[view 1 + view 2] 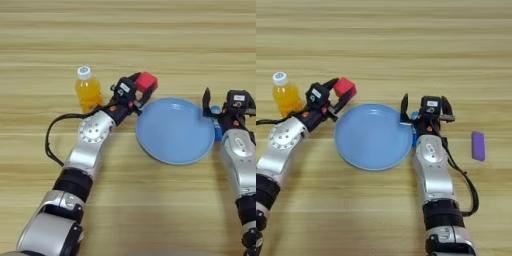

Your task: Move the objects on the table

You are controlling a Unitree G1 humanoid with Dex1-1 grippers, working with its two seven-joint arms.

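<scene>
My left gripper (142,87) is shut on the small red cube (147,81), just off the upper left rim of the round light-blue plate (175,131). At the plate's right rim my right gripper (425,107) stands open, its black fingers (404,107) spread wide. Below it a bit of the blue tube (414,116) shows, mostly hidden by the hand. The small purple block (478,145) lies flat to the right of the right arm, apart from it.
A small bottle of orange drink with a white cap (87,90) stands upright left of my left gripper. A black cable (50,135) loops out beside the left forearm. The wooden table (150,30) stretches away behind.
</scene>
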